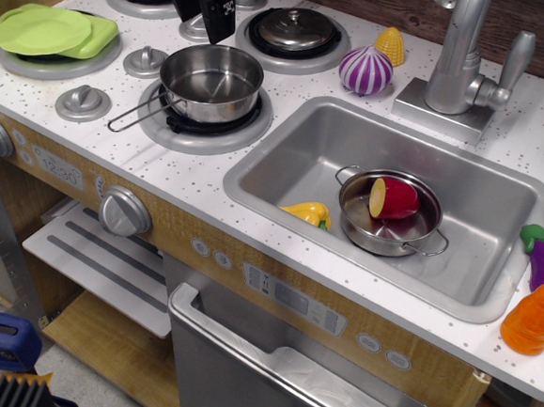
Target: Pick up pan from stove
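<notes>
The pan [211, 81], a small shiny steel saucepan, sits upright and empty on the front right burner of the stove [116, 153]. Its thin wire loop handle [133, 117] points to the front left. My black gripper [203, 28] hangs above the back of the stove, behind the pan and apart from it. Its two fingers point down with a small gap between them and hold nothing.
Green plates [45, 30] cover the left burner. A steel lid [293, 31] lies on the back right burner. Silver knobs [145, 60] stand between the burners. The sink [499, 198] holds a two-handled pot [420, 236] with red food and a yellow pepper [309, 213]. A purple onion [365, 69] and the faucet [458, 58] stand behind.
</notes>
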Controlling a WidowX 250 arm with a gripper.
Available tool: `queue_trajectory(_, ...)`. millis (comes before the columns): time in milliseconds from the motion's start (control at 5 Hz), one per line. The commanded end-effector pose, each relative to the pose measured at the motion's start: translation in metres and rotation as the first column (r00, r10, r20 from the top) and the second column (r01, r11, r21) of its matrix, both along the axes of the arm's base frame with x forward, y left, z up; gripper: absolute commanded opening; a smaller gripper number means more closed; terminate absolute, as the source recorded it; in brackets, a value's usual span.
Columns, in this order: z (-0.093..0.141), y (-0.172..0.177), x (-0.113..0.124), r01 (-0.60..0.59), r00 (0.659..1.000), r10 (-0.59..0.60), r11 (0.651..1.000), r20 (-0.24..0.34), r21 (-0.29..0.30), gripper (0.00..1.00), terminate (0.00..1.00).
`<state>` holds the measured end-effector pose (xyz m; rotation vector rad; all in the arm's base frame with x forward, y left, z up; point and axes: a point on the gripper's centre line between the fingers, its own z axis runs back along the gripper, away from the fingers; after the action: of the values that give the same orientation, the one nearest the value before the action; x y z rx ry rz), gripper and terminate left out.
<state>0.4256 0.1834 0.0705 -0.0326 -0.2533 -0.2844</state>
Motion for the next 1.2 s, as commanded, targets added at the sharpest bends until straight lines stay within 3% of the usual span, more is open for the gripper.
queue_trajectory(0,0.000,0.000,0.000,0.000,1.000,0.000,1.000,0.000,0.000,1.00,0.00)
queue_trajectory(600,-0.017,-0.002,-0.001,-0.003,1.000,0.004,0.997,0.014,-0.072,1.00,0.00)
queue_trajectory(800,-0.021,-0.002,-0.001,-0.012,1.000,0.014,0.997,0.015,-0.081,0.00,0.00)
queue_trajectory(1000,-0.024,-0.001,-0.001,-0.014,1.000,0.016,0.996,0.019,-0.090,0.00,0.00)
